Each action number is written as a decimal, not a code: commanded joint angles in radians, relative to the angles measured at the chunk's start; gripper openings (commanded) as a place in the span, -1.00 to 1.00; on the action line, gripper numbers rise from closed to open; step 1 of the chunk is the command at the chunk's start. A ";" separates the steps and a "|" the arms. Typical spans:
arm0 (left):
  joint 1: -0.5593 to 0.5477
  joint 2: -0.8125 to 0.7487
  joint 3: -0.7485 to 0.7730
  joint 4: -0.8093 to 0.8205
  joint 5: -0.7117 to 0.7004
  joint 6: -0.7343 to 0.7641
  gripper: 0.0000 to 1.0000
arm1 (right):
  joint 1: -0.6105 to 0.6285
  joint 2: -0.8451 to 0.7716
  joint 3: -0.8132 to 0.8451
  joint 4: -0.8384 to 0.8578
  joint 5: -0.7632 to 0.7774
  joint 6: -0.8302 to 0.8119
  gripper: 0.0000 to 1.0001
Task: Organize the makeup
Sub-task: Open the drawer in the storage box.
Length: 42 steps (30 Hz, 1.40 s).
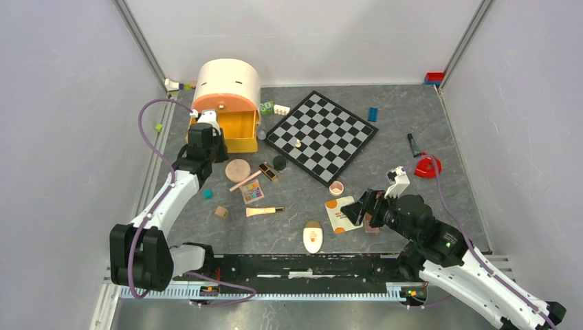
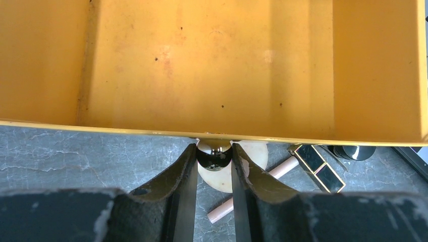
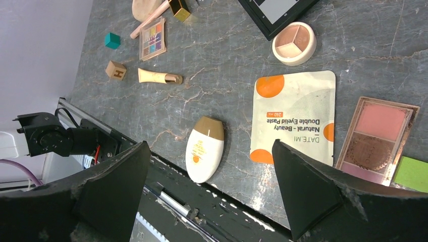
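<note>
Status: barely started. I read this as the drawer-opening step, with all the sorting left to do.

- Peach-domed organiser sits just off the chessboard's left corner. Its yellow drawer is pulled out and the left wrist view shows a bare floor, so nothing is stowed yet.
- Left tool is clenched on the drawer's metal knob.
- Right tool has its jaws spread wide and is grasping nothing. It hovers on the near side of the chessboard, above the sachet and the oval.

All the makeup I can see is loose on the surface, none of it on the chessboard:
- White-orange sachet: near side of the chessboard's near corner.
- Pink-brown blush palette: just beside the sachet, on its right in the top view.
- Cream oval bottle: nearer the arm bases than the sachet, well apart from the chessboard.
- Round peach compact: left of the chessboard, just in front of the drawer.
- Multicolour eyeshadow palette: near-left of the chessboard.
- Small round pot: just off the chessboard's near edge.
- Cream tube: beyond the eyeshadow palette from the chessboard.
- Pink-handled brush and gold-edged case: lie between the compact and the chessboard.
- Black pencil: off the chessboard's right corner.

My call: right tool is lined up for the first pick, probably the sachet or the oval.
</note>
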 commanded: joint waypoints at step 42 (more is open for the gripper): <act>-0.064 -0.022 -0.022 -0.029 -0.129 0.073 -0.08 | -0.002 -0.011 0.022 0.004 0.014 0.030 0.96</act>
